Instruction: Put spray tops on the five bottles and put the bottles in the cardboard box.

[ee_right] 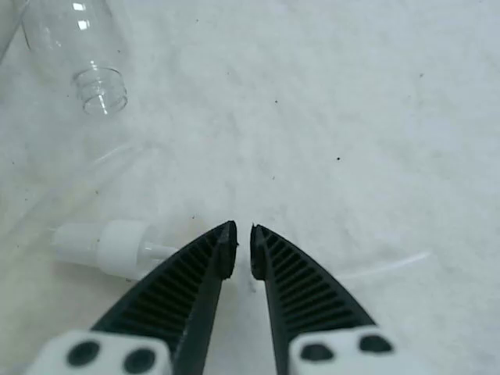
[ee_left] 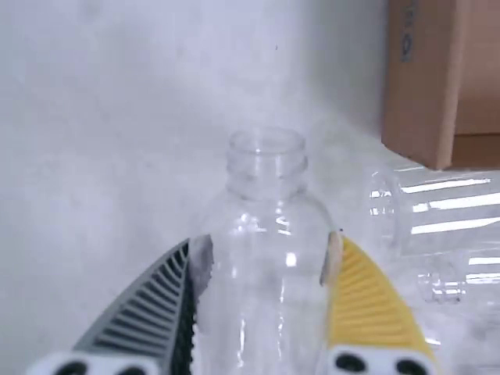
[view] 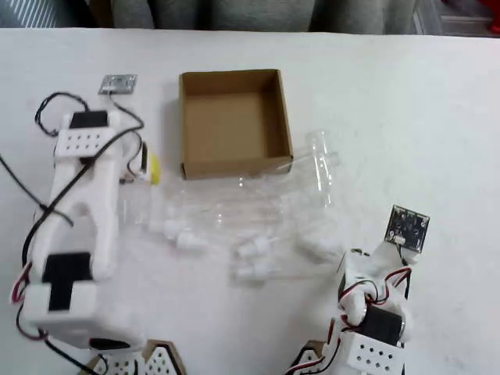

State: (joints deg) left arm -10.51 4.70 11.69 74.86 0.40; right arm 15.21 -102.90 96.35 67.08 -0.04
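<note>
High view: the left gripper (view: 148, 168) sits just beside the cardboard box (view: 232, 125). The loose bottles (view: 234, 199) and spray tops (view: 254, 251) lie on the table (view: 406, 101) between the two arms. Carry out the capping clear of this pile so that nothing is knocked out of reach. Count: one box with no bottle inside it; clear plastic on white is hard to separate, so about five bottles and four spray tops is the best reading. Left wrist view: the left gripper (ee_left: 266, 258) is clamped on a bottle (ee_left: 266, 203) that has no top, with the grey and yellow pads against its sides and the open neck pointing away from the wrist. Grip firmly below the neck, so the thread is free and the body does not spin when a top is screwed on. Count: one held bottle, and two other bottles (ee_left: 445, 226) lying near the box. Right wrist view: the right gripper (ee_right: 242, 244) is closed to a hairline gap with nothing in it, just beside one spray top (ee_right: 109, 246) on the table. It should open, take that top by its white collar, and feed the thin tube into the neck first. Count: one spray top, one lying bottle (ee_right: 78, 47).
</note>
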